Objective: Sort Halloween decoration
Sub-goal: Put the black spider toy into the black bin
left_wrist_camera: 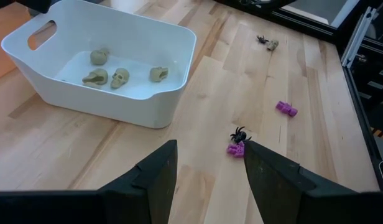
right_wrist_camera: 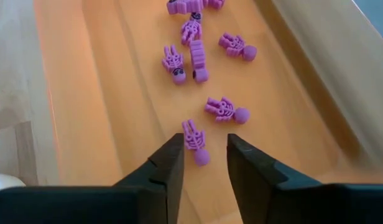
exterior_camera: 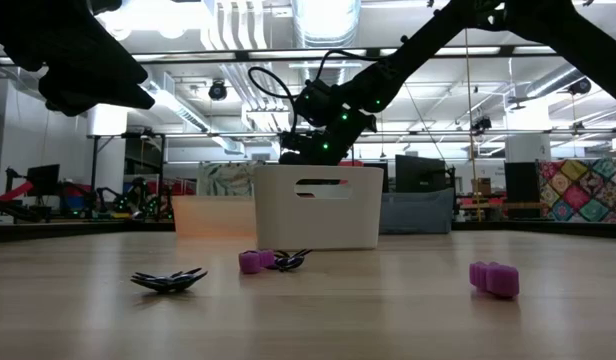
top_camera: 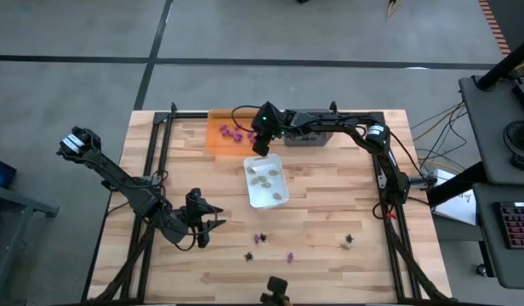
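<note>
My right gripper (top_camera: 262,143) (right_wrist_camera: 203,143) is open and hovers over the orange tray (top_camera: 221,136). Several purple skeleton pieces (right_wrist_camera: 194,53) lie on that tray's floor, and one purple piece (right_wrist_camera: 196,140) lies just past the fingertips. The white tray (top_camera: 264,201) holds several pale beige skulls (left_wrist_camera: 120,77). My left gripper (top_camera: 213,225) (left_wrist_camera: 207,152) is open above the table's near left part and points toward the loose pieces: a purple piece with a black spider (left_wrist_camera: 237,144), another purple piece (left_wrist_camera: 286,109), and a black and a beige piece (left_wrist_camera: 267,43) farther off.
A grey tray (top_camera: 313,140) stands at the far edge beside the orange one, partly under my right arm. In the low view, a black spider (exterior_camera: 168,280) and purple pieces (exterior_camera: 493,278) lie on bare wood in front of the white tray (exterior_camera: 318,207). Metal frame rails run along both table sides.
</note>
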Robot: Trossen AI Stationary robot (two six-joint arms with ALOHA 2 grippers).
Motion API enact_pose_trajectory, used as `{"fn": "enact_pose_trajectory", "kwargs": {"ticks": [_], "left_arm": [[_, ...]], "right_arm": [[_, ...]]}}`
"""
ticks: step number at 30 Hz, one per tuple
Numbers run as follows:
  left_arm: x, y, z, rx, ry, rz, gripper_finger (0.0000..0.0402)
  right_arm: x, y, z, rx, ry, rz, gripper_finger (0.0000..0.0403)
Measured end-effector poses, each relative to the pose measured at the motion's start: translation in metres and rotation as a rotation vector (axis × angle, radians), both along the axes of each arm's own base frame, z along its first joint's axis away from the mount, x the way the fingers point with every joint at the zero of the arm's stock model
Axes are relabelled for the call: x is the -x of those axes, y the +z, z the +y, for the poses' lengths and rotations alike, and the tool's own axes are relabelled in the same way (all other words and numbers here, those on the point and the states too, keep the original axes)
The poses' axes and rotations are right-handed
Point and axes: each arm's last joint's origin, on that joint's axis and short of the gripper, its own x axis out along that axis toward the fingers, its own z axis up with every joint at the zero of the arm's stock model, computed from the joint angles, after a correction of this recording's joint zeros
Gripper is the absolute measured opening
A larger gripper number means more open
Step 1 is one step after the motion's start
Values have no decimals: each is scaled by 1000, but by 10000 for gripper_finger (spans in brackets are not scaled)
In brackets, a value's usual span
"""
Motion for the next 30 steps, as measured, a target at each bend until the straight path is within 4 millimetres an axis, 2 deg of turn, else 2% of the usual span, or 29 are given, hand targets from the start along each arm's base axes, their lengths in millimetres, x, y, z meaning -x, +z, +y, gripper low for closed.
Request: {"fn": "enact_pose_trajectory", "kwargs": {"ticks": [3,7,15,18,23,30], "left_arm": [[0,0,0,0,0,0,168],[0,0,0,0,0,0,168],[-1,1,-1,9,0,-11,168],[-1,1,0,7,9,-20,168],[-2,3,-1,15,22,-47,168],[-9,2,-7,-6,-5,-79,168]], "right_arm": [[1,4,0,3,0,-6,112],[3,21,2,20,1,-39,110],[21,84,22,58,32,-100,96],[29,108,39,58,85,-159,91],[46,137,82,104,190,-248,84],[88,150,139,127,292,-369,73]]}}
